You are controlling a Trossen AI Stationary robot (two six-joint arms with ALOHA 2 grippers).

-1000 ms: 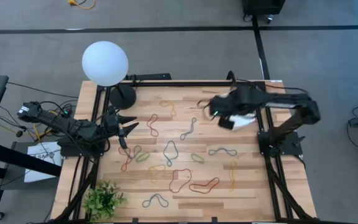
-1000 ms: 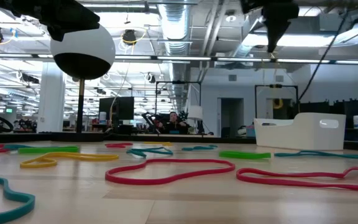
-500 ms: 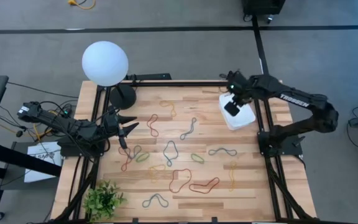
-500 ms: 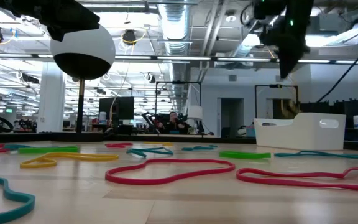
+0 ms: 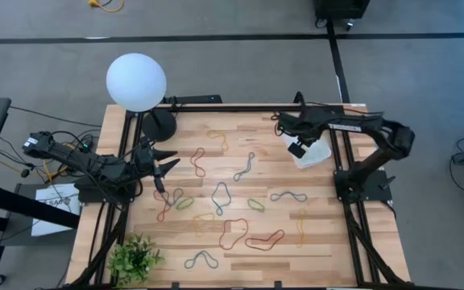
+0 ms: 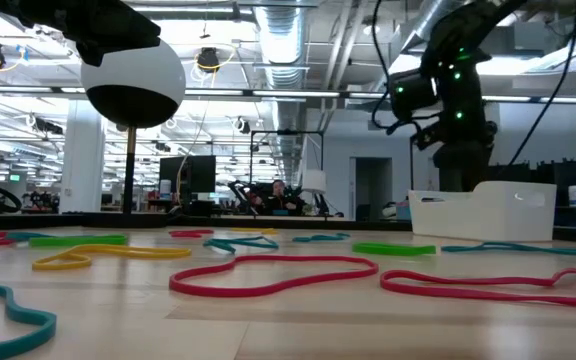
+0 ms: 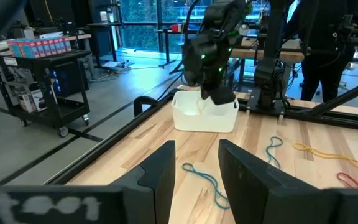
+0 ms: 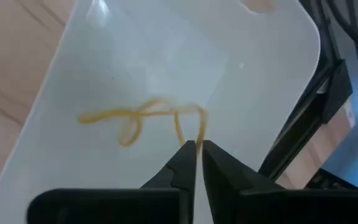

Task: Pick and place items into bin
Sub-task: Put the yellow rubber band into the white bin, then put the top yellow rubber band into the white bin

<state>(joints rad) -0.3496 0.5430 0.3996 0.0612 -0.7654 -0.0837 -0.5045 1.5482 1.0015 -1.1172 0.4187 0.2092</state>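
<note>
Item 1, right gripper [image 8: 196, 149]: I have it hanging directly over the bin [image 5: 316, 155], at the counter's [image 5: 329, 234] far right corner. Its jaws stand almost together, a thin slit between the tips. A yellow band [image 8: 143, 117] rises into that slit by one end of its loop, so I read it as barely pinched or just being let go (I cannot tell which).

Item 2, yellow band: most of it lies on the bin floor just beyond the jaw tips, with its long axis running sideways across the jaws' line, not along it. Nothing else shows in the bin from the right wrist view.

Item 3, bin: white, shallow, directly under the right jaws. In my judgement the band drops clear if the jaws part a little more and lift straight up.

Item 4, remaining bands [image 5: 220, 196]: red, green, orange, yellow and grey-blue loops scattered across the middle of the counter, all well apart from the right jaws, lying toward the left arm's side of them. A grey-blue loop [image 5: 288, 196] looks the nearest to the right arm.

Item 5, left gripper [image 5: 170, 167]: waits at the counter's left edge, jaws spread and empty, pointing across the counter toward the bin.
</note>
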